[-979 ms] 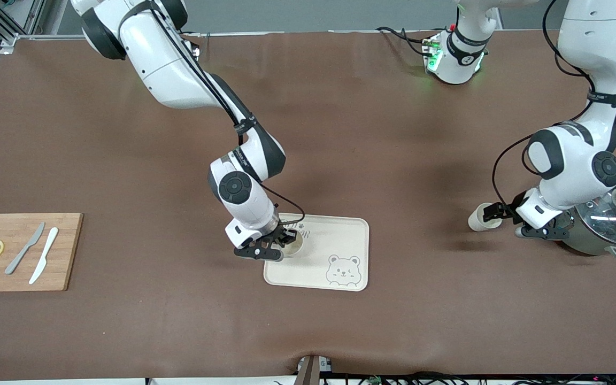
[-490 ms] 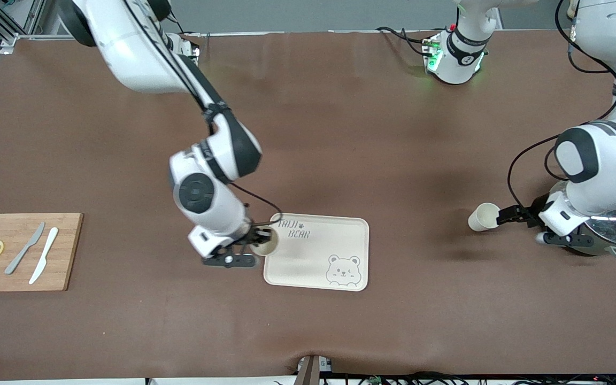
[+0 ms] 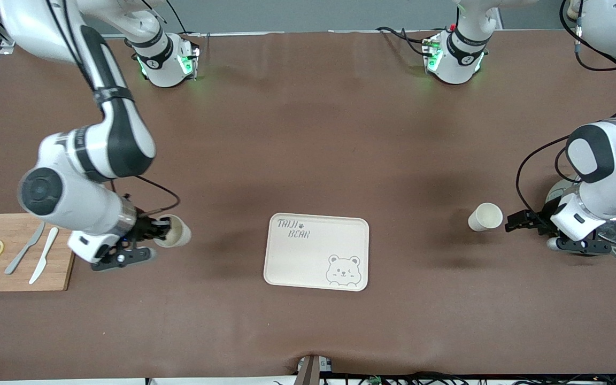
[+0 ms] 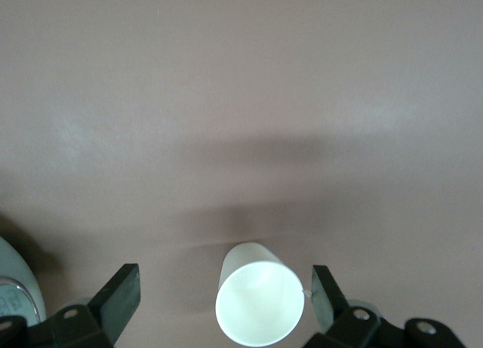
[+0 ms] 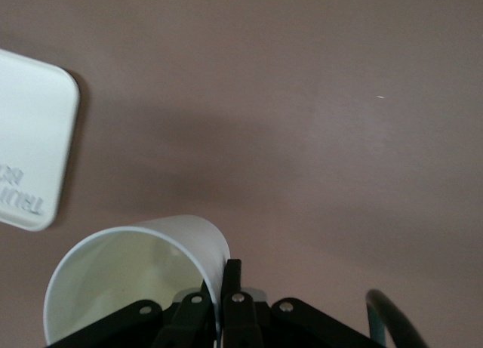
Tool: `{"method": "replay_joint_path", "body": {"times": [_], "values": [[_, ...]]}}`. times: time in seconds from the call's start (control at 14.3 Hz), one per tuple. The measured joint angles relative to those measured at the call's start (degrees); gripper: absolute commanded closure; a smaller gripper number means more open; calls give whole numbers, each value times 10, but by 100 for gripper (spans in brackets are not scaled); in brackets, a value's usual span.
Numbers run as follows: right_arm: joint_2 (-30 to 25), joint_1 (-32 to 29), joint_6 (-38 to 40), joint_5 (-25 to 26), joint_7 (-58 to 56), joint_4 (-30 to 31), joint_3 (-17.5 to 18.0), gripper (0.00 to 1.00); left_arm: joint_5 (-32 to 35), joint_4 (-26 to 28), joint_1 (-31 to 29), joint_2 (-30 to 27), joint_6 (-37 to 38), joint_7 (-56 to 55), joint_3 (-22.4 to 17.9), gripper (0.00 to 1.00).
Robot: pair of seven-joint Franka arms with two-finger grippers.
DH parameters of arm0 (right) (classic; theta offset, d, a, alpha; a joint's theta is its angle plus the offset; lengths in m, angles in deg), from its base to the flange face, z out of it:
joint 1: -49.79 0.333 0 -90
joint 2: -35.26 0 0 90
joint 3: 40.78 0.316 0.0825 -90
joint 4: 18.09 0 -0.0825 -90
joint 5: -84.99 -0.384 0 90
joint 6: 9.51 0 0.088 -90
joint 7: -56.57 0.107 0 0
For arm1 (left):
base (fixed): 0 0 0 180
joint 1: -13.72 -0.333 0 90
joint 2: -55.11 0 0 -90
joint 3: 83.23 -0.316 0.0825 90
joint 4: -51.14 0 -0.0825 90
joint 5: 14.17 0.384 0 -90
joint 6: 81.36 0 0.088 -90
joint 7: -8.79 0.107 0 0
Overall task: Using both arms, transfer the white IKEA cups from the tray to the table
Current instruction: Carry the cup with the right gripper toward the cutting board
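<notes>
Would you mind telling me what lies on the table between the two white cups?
Only the bear tray lies between the cup held by the right tool and the standing cup, as the front view shows.

The tray (image 3: 316,251) carries the only clear lettering — "TAIJI BEAR", hand-drawn in dark strokes at one corner, two lines. In the right wrist view part of it shows upside down.
</notes>
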Motion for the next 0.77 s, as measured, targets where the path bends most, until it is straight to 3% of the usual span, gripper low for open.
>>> {"method": "replay_joint_path", "body": {"times": [0.35,0.56,0.77], "values": [[-17,-91,-28,0,-159,52,-1,100,10,-50,20,2,16,-93,3,0],[-16,-109,-107,0,-202,101,0,100,24,-84,21,13,42,-103,3,0],[-10,-115,-200,0,-228,162,0,100,43,-192,28,56,118,-169,3,0]]}}
